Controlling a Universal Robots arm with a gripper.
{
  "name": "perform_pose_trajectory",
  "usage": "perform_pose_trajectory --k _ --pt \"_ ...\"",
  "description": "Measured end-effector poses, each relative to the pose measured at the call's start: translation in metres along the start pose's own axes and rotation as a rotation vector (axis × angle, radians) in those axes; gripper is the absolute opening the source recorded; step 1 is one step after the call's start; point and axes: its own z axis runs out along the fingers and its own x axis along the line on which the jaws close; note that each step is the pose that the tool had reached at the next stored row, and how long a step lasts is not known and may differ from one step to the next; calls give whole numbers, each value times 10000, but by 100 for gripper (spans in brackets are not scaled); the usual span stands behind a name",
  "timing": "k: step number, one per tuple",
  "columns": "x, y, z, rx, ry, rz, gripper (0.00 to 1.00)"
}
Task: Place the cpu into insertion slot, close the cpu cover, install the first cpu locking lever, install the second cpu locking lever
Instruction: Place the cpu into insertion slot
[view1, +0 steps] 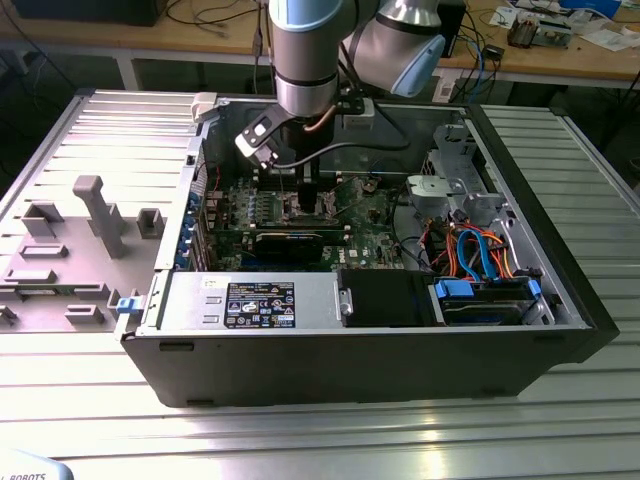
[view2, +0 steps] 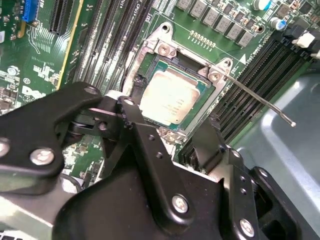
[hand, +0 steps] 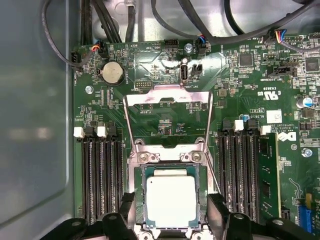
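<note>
1. Between the black gripper's (hand: 171, 202) widely parted fingers, which hold nothing, the square grey metallic cpu (hand: 171, 196) lies in the silver-rimmed insertion slot (hand: 170, 157).
2. Beyond the fingertips, the silver windowed cpu cover (hand: 150, 98) stands flipped open.
3. Past one finger a thin steel lever (view2: 260, 100) juts out, unlatched.

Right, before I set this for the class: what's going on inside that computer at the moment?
A robot arm reaches down into an open computer case, over the green motherboard. The cpu lies in the insertion slot. The open gripper straddles it with a finger on each side and is not clamping it. The cpu cover stands swung up and open, and a thin locking lever sticks out free, so nothing is closed or locked yet.
</note>
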Motion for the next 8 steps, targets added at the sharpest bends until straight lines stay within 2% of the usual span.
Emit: perform_pose_trajectory --k 5,8 --pt "3 3 -59 10 0 1 35" --pt "4 4 -71 25 2 2 17"
